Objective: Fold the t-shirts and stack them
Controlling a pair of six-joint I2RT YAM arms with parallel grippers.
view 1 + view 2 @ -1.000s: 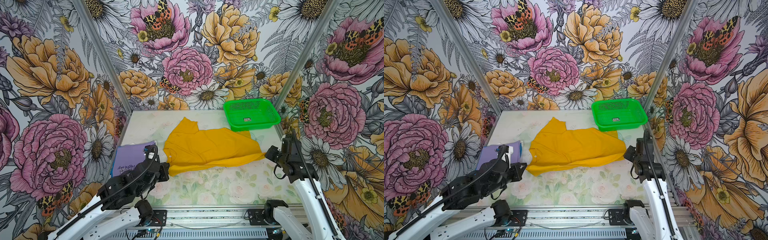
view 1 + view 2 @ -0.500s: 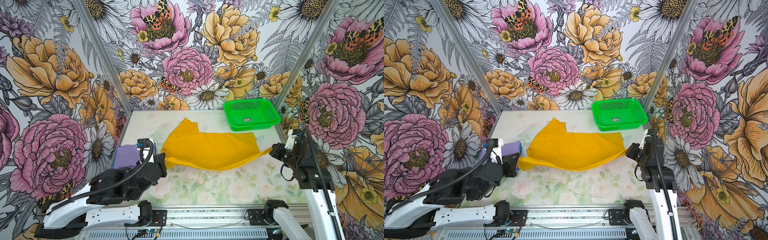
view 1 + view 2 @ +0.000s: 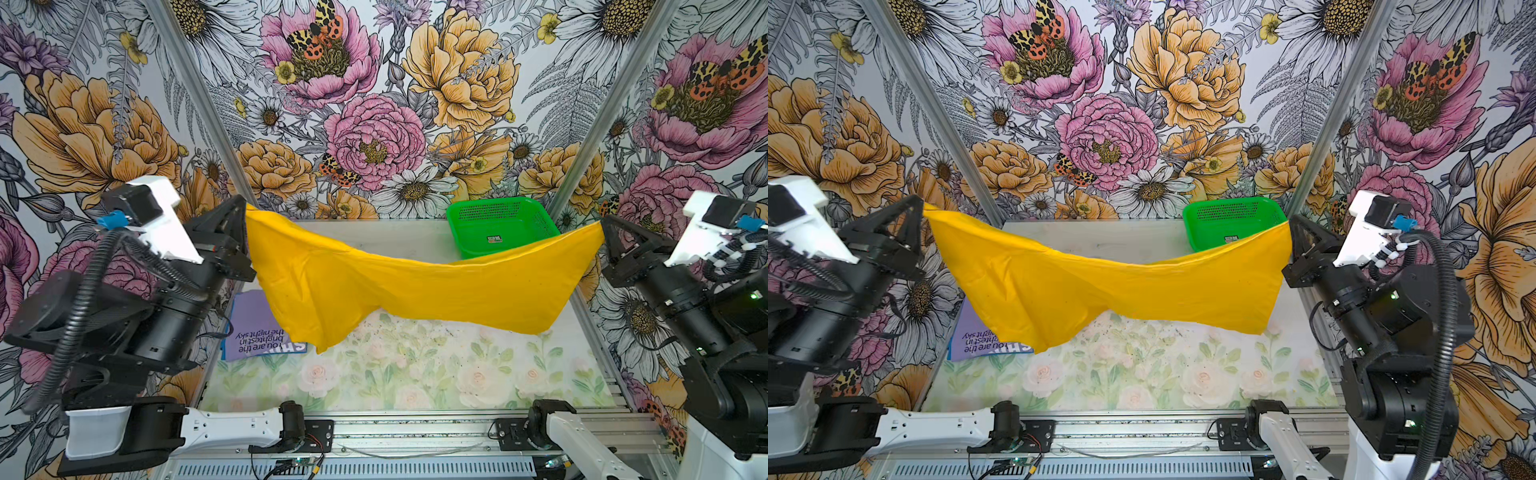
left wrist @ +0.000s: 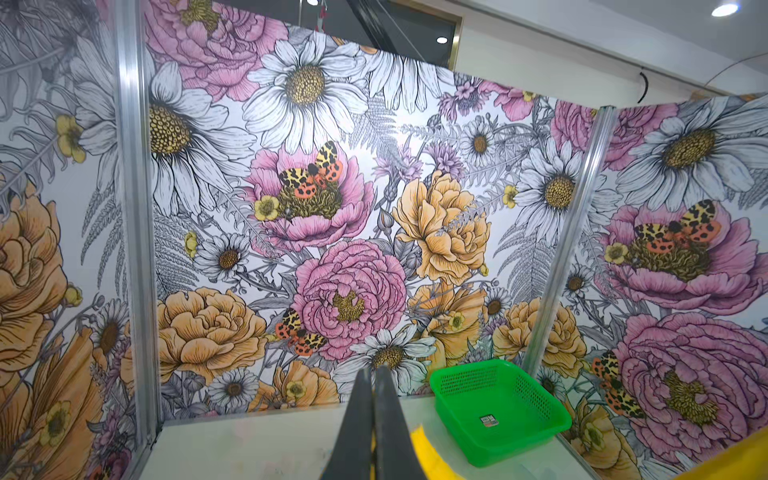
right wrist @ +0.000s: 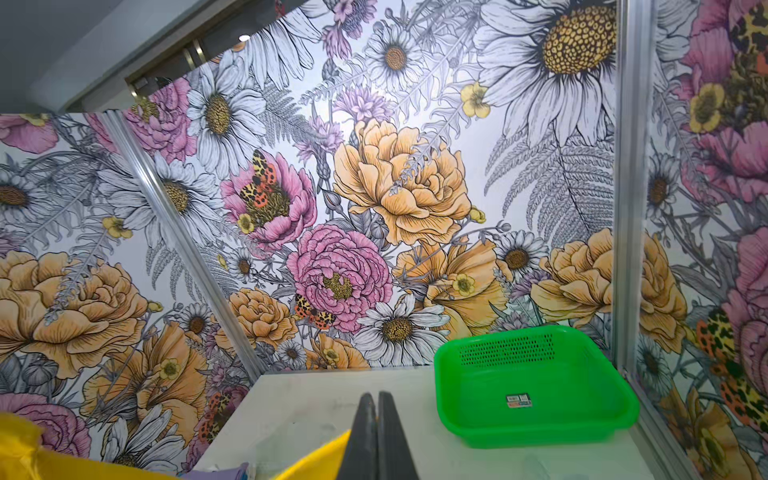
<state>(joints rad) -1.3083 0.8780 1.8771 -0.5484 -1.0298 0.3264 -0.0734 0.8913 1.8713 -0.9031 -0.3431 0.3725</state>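
The mustard-yellow t-shirt [image 3: 415,286] [image 3: 1100,291] hangs in the air, stretched between my two grippers and sagging in the middle. My left gripper [image 3: 243,203] [image 3: 919,203] is shut on its left corner. My right gripper [image 3: 602,222] [image 3: 1291,220] is shut on its right corner. A strip of yellow cloth [image 4: 424,453] shows beside the closed left gripper [image 4: 373,370], and more of it [image 5: 320,461] beside the closed right gripper [image 5: 377,397]. The lavender t-shirt [image 3: 253,328] [image 3: 971,336] with printed text lies folded on the table at the left, partly hidden behind the hanging shirt.
A green mesh basket [image 3: 486,216] [image 3: 1233,208] [image 4: 498,415] [image 5: 536,386] stands at the table's back right corner, its front edge hidden by the lifted shirt. Floral walls close in the table on three sides. Both arms' bases sit on the front rail.
Both grippers have risen and spread apart, lifting the yellow t-shirt off the table until it hangs between them. The lavender t-shirt has stayed in place.
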